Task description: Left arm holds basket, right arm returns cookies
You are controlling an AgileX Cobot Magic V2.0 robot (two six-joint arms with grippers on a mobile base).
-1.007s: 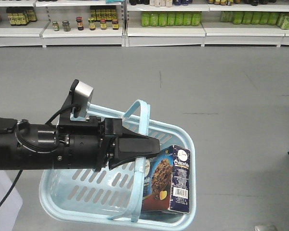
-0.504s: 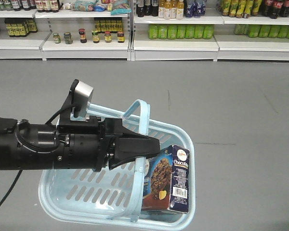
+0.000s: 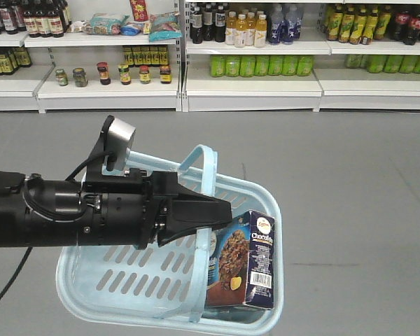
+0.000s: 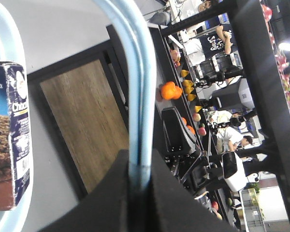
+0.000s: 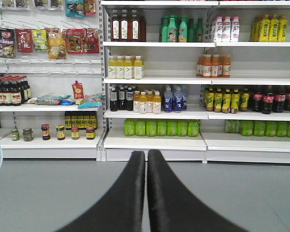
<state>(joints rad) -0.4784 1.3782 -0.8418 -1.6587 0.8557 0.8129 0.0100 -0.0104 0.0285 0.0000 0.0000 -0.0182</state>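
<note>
The black left arm [image 3: 70,213] reaches in from the left. Its left gripper [image 3: 222,212] is shut on the hoop handle [image 4: 141,92] of the light blue basket [image 3: 271,199], which hangs above the grey floor. In the left wrist view the jaws pinch the handle at the left gripper [image 4: 140,162]. The navy cookies box [image 3: 246,269] stands upright in the basket's near right corner, and the cookies [image 4: 10,140] also show at the left wrist view's left edge. The right gripper [image 5: 146,153] is shut and empty, pointing at the shelves; it is out of the front view.
Store shelves [image 3: 252,66] with bottles and jars line the far side of the floor. The right wrist view faces drink shelves [image 5: 157,111] and hanging snack packets [image 5: 48,41]. A wooden panel [image 4: 82,121] and black racks [image 4: 183,121] lie beyond the handle.
The shelves have slid down and left in the front view, showing higher shelf rows. The left arm, basket and cookies keep the same place in the frame.
</note>
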